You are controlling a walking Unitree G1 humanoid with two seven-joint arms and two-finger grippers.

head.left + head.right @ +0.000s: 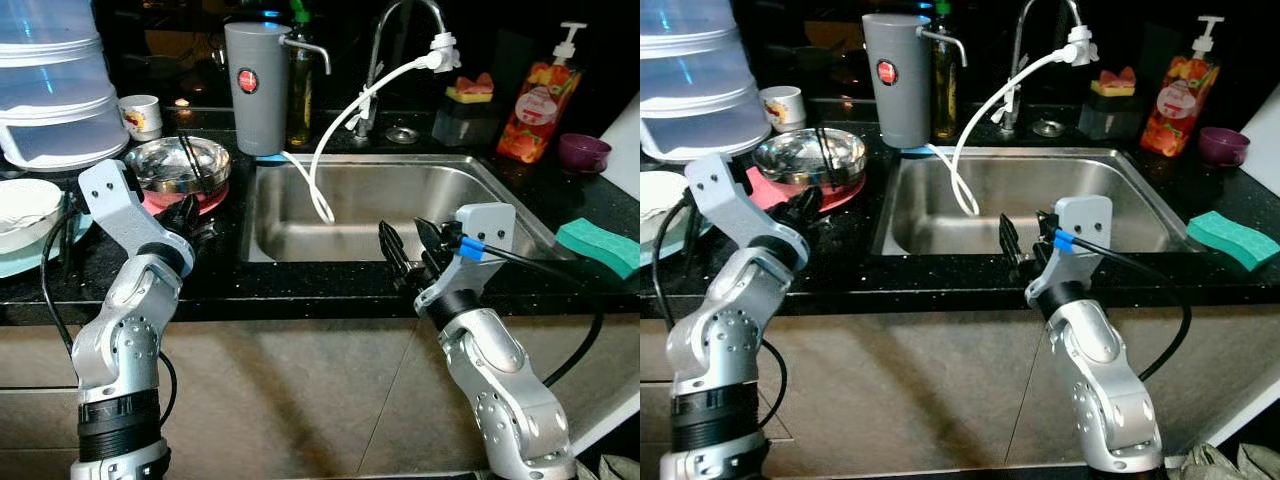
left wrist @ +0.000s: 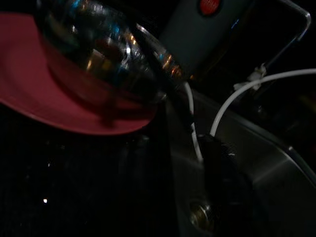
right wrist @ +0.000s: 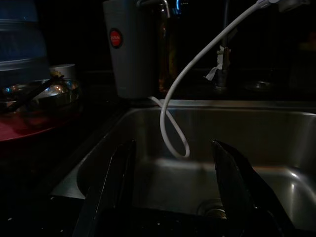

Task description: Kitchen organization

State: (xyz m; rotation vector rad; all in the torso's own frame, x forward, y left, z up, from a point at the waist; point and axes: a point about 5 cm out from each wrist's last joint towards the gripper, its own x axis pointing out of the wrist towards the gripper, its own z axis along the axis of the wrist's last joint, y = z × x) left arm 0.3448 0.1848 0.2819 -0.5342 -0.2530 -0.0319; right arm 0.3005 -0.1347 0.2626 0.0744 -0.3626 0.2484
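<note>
Steel bowl (image 1: 180, 163) sits upright on red plate (image 1: 212, 199), chopsticks (image 1: 192, 160) pointing to 12 o'clock. Left gripper (image 1: 183, 213) grip state indeterminate. Right gripper (image 1: 415, 243) fingers spread over sink (image 1: 300, 240) front rim

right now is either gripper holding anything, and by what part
Nothing is held. The right gripper hangs open over the sink's front edge; the left gripper sits by the red plate, its state unclear.

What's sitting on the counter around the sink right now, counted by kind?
Sponges: 2, green sponge, yellow-red sponge
Bowls: 3, steel bowl, white bowl, purple bowl
Cups: 1, cup
Bottles: 2, soap bottle, green-topped bottle
Water filters: 1, grey filter
Total: 9
</note>
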